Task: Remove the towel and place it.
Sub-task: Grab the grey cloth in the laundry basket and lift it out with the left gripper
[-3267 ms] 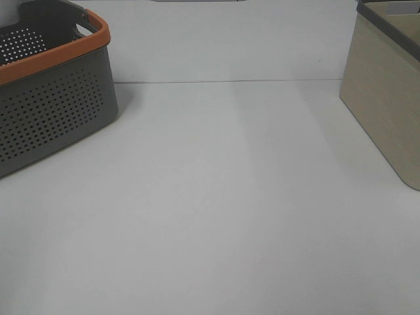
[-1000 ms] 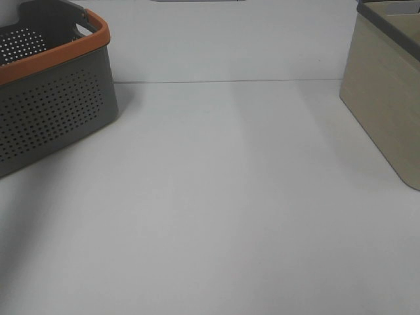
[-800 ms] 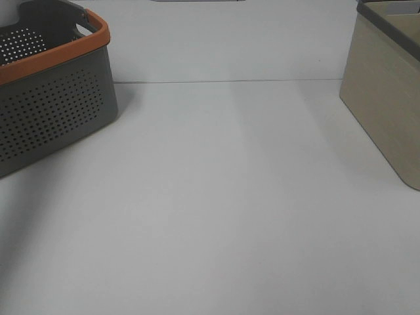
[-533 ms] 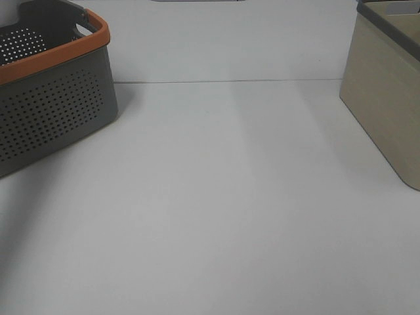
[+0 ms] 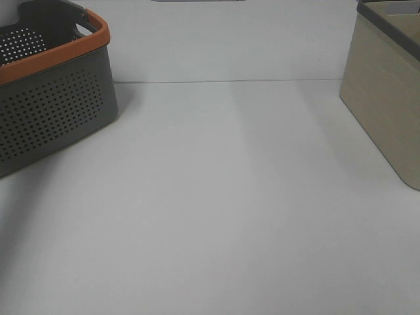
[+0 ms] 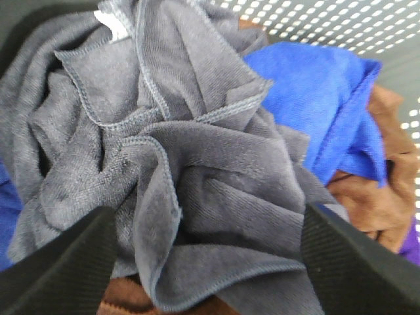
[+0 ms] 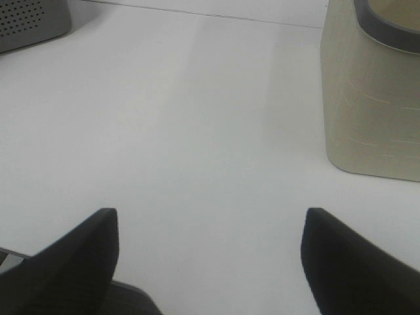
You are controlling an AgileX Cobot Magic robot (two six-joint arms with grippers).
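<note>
Worktop (image 5: 216, 197): one, white, with a thin seam line across its far part.
Grey basket (image 5: 52, 111): one, perforated walls, orange rim, far left on the worktop; cut off by the high view's left edge, which hides its contents.
Beige bin (image 5: 387, 111): one, dark rim, far right, well apart from the basket; cut off at the right edge, inside not visible.
Left gripper (image 6: 209, 216): one, jaws spread wide above the cloth heap in the basket, closed on nothing; whether the tips touch fabric cannot be told.
Right gripper (image 7: 210, 213): one, jaws spread wide over bare worktop, holding nothing.
Towel (image 6: 197, 164): one, dark grey, crumpled on top of the heap in the basket, between the left jaws; its lower folds are hidden.
Blue cloth (image 6: 321, 98): two patches showing; one piece or two, cannot tell.
Brown cloth (image 6: 374, 203): two patches, mostly buried.
Purple cloth (image 6: 412, 246): one sliver at the frame edge.
Tag (image 6: 111, 23): one, white, on the towel's edge, partly tucked in.
</note>
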